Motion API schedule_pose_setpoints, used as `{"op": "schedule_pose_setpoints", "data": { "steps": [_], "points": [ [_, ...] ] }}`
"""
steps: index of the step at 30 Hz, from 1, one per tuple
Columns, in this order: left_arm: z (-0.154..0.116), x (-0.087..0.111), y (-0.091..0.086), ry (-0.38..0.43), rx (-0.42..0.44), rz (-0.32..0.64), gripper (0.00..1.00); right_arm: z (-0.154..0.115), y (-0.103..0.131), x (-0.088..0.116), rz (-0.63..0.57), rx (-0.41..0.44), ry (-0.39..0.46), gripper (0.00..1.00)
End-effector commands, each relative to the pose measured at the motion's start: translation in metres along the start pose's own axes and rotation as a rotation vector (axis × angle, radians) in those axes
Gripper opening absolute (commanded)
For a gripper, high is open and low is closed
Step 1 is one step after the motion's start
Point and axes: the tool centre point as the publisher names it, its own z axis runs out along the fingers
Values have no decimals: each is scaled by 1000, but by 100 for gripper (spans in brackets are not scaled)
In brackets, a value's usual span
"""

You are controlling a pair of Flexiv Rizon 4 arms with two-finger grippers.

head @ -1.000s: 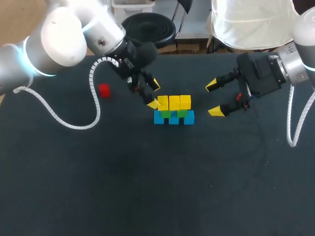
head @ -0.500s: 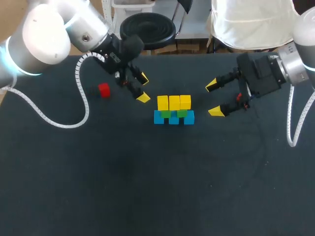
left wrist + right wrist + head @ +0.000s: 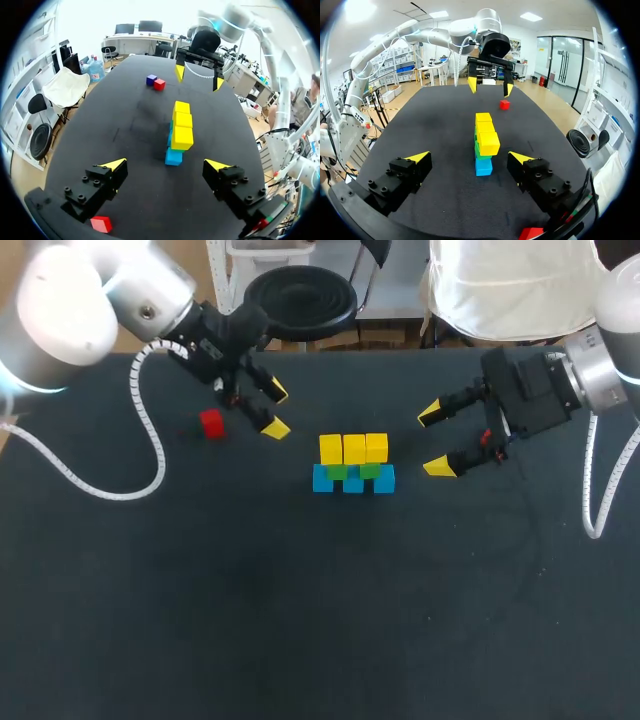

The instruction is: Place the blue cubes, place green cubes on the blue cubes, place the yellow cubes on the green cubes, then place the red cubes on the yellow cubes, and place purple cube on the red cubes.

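With the left gripper (image 3: 276,410) open and empty beside the red cube (image 3: 211,424) lying left of the blue-green-yellow stack (image 3: 353,449), and the right gripper (image 3: 432,441) open on the stack's far side, an off-centre pinch could have flicked that cube out of reach.

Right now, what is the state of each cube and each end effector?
Left end effector: open, empty.
Right end effector: open, empty.
Blue cubes: in a row on the table.
Green cubes: on the blue cubes.
Yellow cubes: on the green cubes, nothing on top.
Red cube: loose on the table, near the left end effector.
Purple cube: loose, beside a second red cube.
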Motion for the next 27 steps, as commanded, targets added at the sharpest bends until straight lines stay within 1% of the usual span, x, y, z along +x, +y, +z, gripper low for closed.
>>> {"op": "schedule_pose_setpoints", "data": {
  "steps": [1, 6, 11, 25, 27],
  "points": [
    [-5, 1, -4, -4, -1, 9, 100, 0, 0, 0, -1, 0, -2, 100],
    [-12, 4, -7, -3, -3, 9, 100, 0, 0, 0, -1, 0, -2, 100],
    [-17, 9, -8, -11, -17, -19, 100, 0, 0, 0, -1, 0, -2, 100],
    [-17, 9, -8, -11, -17, -19, 100, 0, 0, 0, -1, 0, -2, 100],
    [-17, 9, -8, -11, -17, -19, 100, -4, -1, 2, -2, 2, -2, 100]
  ]
}}
